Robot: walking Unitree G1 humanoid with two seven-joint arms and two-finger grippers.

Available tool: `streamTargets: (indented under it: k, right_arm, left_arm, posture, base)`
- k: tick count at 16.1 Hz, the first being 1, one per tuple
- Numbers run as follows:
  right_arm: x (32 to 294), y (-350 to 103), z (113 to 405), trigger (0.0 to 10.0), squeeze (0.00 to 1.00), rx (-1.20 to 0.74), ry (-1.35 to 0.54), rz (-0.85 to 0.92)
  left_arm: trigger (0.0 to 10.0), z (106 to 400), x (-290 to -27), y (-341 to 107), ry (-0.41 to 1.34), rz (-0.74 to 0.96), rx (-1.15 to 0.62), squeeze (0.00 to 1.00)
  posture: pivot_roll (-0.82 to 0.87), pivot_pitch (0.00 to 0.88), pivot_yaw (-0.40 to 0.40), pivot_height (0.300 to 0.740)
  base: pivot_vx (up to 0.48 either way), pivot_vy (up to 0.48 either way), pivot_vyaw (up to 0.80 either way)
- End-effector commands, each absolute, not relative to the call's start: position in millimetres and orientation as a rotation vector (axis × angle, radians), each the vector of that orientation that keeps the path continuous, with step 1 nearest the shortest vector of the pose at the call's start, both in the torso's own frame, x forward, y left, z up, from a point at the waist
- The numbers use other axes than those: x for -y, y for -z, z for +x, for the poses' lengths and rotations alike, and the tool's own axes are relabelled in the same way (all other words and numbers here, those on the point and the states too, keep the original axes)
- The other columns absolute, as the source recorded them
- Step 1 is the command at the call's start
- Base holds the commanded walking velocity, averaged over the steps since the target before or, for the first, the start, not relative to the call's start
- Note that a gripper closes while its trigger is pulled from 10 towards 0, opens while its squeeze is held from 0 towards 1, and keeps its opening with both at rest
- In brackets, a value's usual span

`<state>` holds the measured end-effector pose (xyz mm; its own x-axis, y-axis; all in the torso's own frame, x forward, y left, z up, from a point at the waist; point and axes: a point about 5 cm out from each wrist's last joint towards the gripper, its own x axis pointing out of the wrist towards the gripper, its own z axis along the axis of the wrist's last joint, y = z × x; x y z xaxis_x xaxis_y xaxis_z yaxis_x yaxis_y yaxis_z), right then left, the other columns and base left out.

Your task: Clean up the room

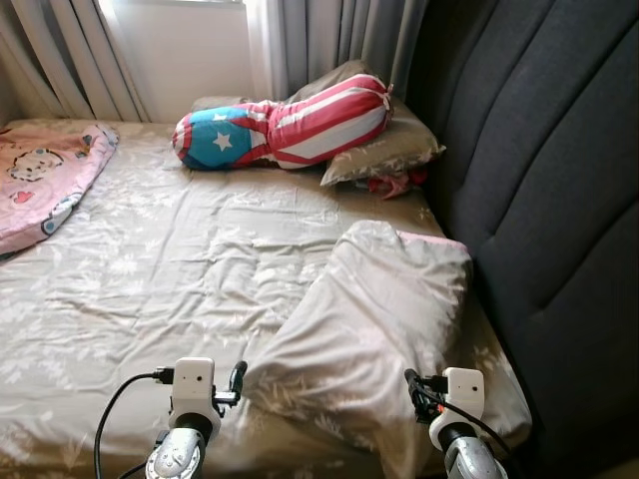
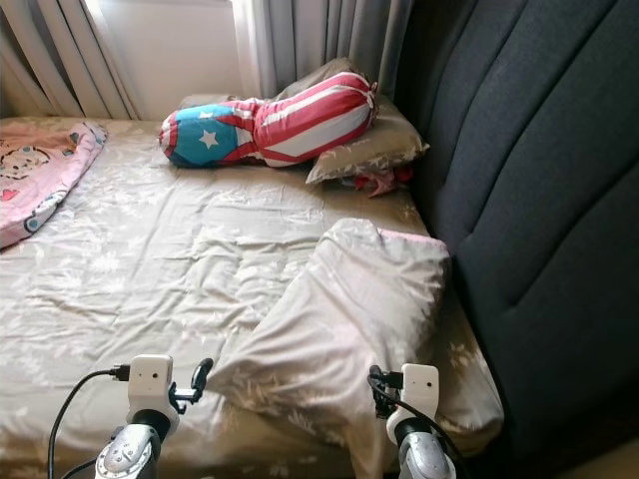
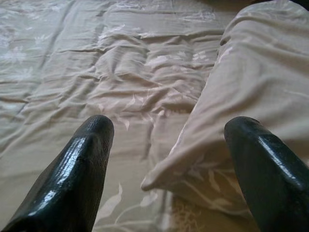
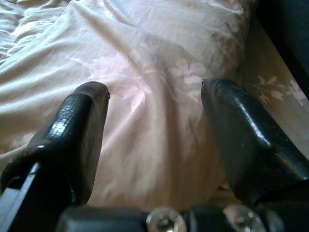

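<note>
1. While both arms reach toward the near edge of the bed (image 1: pixel 150 289), a beige floral pillow (image 1: pixel 369 329) lies tilted on the wrinkled sheet just beside the dark padded headboard (image 1: pixel 539 200), its lower end hanging over the mattress edge.
2. The left claw (image 3: pixel 166 145) hovers with its fingers spread wide and holding nothing; one corner of the pillow lies on the sheet between the two black fingers (image 3: pixel 77 169) in the left wrist view.
3. The right claw (image 4: pixel 154 121) is also spread wide and empty, pointed straight at the pillow's broad face, with the pillow's fabric just beyond the fingertips; whether they touch it cannot be told.
4. At the far end of the bed a bolster (image 1: pixel 285 125) in red and white stripes with a blue, white-starred end rests across a second beige pillow (image 1: pixel 384 150) leaning near the headboard.
5. A small red-patterned cloth (image 1: pixel 394 183) pokes out beneath that far pillow.
6. A pink printed blanket (image 1: pixel 45 180) lies bunched at the bed's far left side.
7. Grey curtains (image 1: pixel 329 40) hang behind the bed.
</note>
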<state>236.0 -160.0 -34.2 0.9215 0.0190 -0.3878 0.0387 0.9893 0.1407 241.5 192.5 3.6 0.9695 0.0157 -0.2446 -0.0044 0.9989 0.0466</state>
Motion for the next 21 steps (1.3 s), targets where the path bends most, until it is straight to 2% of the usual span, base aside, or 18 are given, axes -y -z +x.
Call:
streamTargets:
  k: [1,7,12,15,16,18,21]
  right_arm:
    - [163,34,237,10.0,0.0,-0.408,0.016,0.141]
    - [156,40,234,10.0,0.0,-0.471,-0.032,0.135]
    - [158,45,233,10.0,0.0,-0.534,-0.042,0.098]
    - [160,50,232,10.0,0.01,-0.602,0.007,0.166]
    - [161,52,231,10.0,1.0,-0.626,0.033,0.182]
    - [169,56,230,10.0,1.0,-0.684,0.15,0.256]
    - [172,59,227,10.0,1.0,-0.739,0.231,0.294]
  left_arm:
    - [10.0,243,-191,-4,0.004,0.056,-0.251,0.0]
    - [10.0,246,-190,-6,0.008,0.061,-0.247,0.0]
    - [10.0,245,-190,-5,0.022,0.068,-0.261,0.0]
    - [10.0,244,-191,-6,0.029,0.071,-0.258,0.0]
    - [10.0,243,-191,-7,0.032,0.072,-0.257,0.0]
    - [10.0,243,-194,-11,0.035,0.081,-0.245,0.0]
    - [10.0,239,-203,-18,0.04,0.106,-0.234,0.0]
  posture:
    - [0.03,0.0,-0.085,0.675]
    - [0.03,0.0,-0.087,0.675]
    - [0.03,0.0,-0.087,0.675]
    - [0.04,0.0,-0.08,0.675]
    - [0.05,0.0,-0.076,0.675]
    - [0.07,0.0,-0.066,0.675]
    - [0.09,0.0,-0.045,0.675]
  base:
    - [0.311,0.0,0.0]
    - [0.321,0.0,0.0]
    - [0.0,0.0,0.0]
    - [0.0,0.0,0.0]
    - [0.0,0.0,0.0]
    - [0.0,0.0,0.0]
    - [0.0,0.0,0.0]
